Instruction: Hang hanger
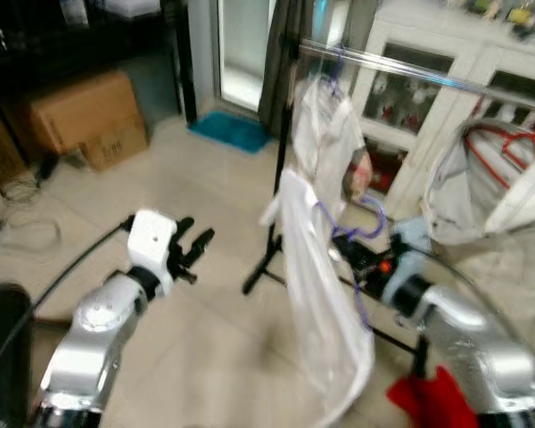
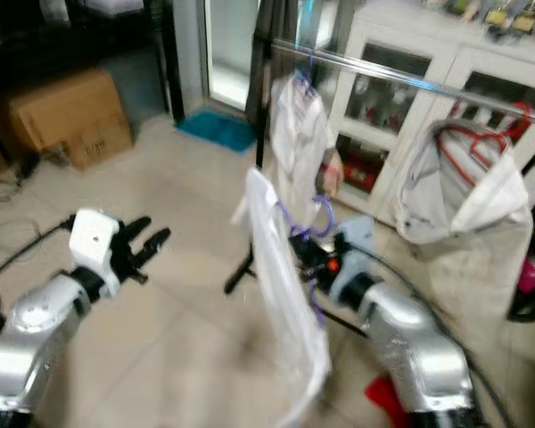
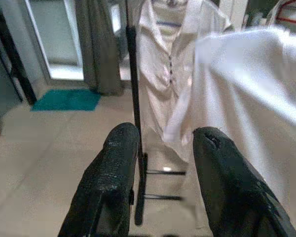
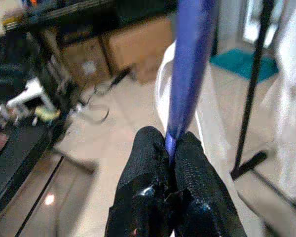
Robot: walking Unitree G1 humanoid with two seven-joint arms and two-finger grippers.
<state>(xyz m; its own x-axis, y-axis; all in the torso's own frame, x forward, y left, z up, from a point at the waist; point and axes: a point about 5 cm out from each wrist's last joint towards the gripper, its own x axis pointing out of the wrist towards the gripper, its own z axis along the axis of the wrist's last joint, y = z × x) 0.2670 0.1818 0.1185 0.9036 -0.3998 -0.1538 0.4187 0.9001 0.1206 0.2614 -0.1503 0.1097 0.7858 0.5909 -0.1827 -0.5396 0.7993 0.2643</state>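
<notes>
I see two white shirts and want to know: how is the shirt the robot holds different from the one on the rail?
The white shirt on the purple plastic hanger is carried by the right gripper, fingers shut on the hanger, below the rail. The white buttoned shirt already hangs from the metal rail, higher up. Both are white and on hangers.

Left gripper: jaws apart, empty, over pale tiled floor. Black upright rack pole between them. White buttoned shirt hangs behind; blurred white cloth at right. Teal mat, grey curtain upper left.
</notes>
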